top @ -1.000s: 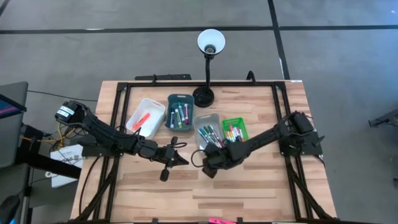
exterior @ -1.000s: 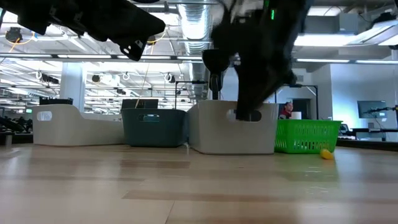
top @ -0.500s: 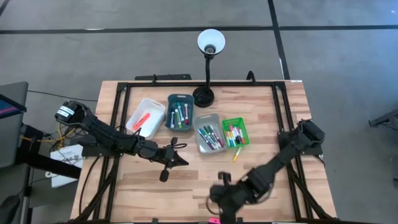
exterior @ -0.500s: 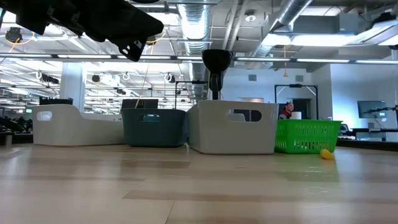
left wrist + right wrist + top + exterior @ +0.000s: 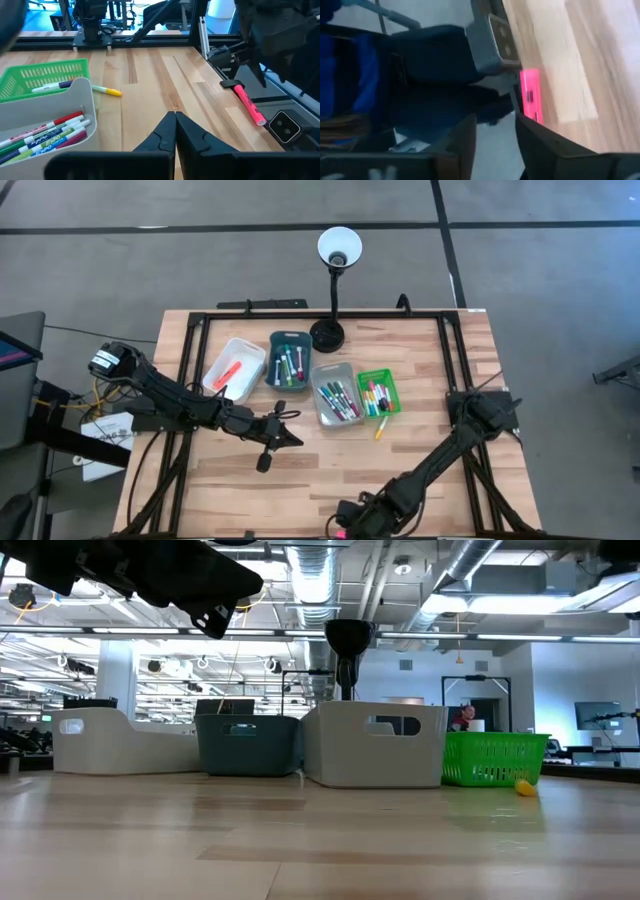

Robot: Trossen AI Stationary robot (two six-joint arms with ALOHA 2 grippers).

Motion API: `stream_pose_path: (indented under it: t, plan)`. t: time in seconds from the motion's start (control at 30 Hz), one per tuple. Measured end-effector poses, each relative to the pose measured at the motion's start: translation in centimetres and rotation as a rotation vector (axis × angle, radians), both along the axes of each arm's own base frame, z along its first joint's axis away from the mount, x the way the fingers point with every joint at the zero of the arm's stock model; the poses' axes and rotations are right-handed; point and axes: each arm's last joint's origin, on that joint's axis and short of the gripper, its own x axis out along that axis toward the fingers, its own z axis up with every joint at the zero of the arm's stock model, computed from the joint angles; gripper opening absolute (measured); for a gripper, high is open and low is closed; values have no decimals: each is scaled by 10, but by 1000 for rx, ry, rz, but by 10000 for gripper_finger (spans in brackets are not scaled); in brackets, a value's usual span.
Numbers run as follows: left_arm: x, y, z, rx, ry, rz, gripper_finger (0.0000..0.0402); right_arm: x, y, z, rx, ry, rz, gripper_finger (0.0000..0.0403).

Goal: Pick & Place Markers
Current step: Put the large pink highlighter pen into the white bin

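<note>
A pink marker point(image 5: 247, 104) lies on the wood at the table's near edge, also seen in the right wrist view point(image 5: 531, 97). My right gripper point(image 5: 495, 120) is open and slants down well above the marker; in the high view it is at the near edge point(image 5: 346, 525). More markers lie in the white tray point(image 5: 234, 367), the teal tray point(image 5: 289, 359), the grey tray point(image 5: 335, 393) and the green basket point(image 5: 378, 391). A yellow marker point(image 5: 380, 427) lies loose on the table. My left gripper point(image 5: 175, 122) is shut and empty, held above the table's middle left point(image 5: 275, 436).
A black desk lamp point(image 5: 334, 280) stands behind the trays at the far edge. A black frame point(image 5: 460, 370) runs around the tabletop. Bare wood stretches between the trays and the near edge. My left arm point(image 5: 150, 575) hangs over the left of the low view.
My right gripper has swung from the grey tray toward the table's near edge, tipping less steeply downward, and has left the low view. It now stands over the pink marker. The trays and markers have not moved.
</note>
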Motion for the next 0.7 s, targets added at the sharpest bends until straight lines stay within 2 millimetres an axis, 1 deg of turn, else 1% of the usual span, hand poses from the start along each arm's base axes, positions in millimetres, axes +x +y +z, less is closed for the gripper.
stream_pose_path:
  t: [0.1,0.23,0.4,0.5,0.6,0.7]
  plan:
    - [0,0,0,-11,3,-8,4,-5,6,-5,-27,-4,32,151]
    - [0,-1,0,-30,9,-16,4,-18,9,-10,-101,58,30,167]
    - [0,-1,0,-30,9,-17,4,-26,18,-13,-94,75,57,166]
    - [-1,-2,0,-30,9,-20,4,-30,20,-20,-138,86,65,163]
    - [-1,-2,0,-31,9,-22,4,-29,22,-29,-142,96,79,162]
    - [-1,-2,0,-32,7,-22,4,-25,26,-44,-153,88,108,162]
